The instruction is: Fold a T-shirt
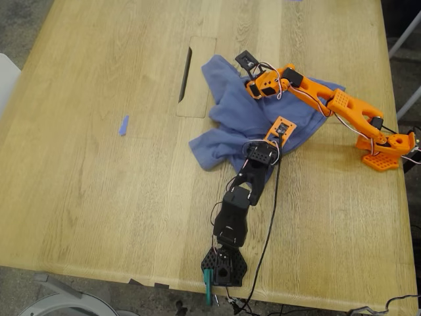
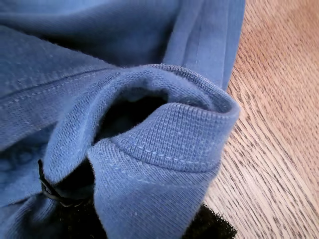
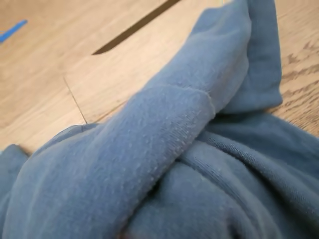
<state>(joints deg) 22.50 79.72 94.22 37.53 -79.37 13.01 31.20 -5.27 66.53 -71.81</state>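
The slate-blue T-shirt lies crumpled in a heap on the wooden table, right of the middle in the exterior view; its print is hidden. My first gripper, on the black arm, sits at the heap's near edge. In the first wrist view its black jaws are shut on a ribbed, stitched edge of the T-shirt. My second gripper, on the orange arm, rests at the heap's far edge. The second wrist view shows only a raised fold of the T-shirt; the jaws are hidden.
A dark cable slot with a rectangular cover plate lies just left of the shirt in the exterior view; the slot also shows in the second wrist view. A small blue tape strip lies further left. Metal legs stand beyond the table's right edge.
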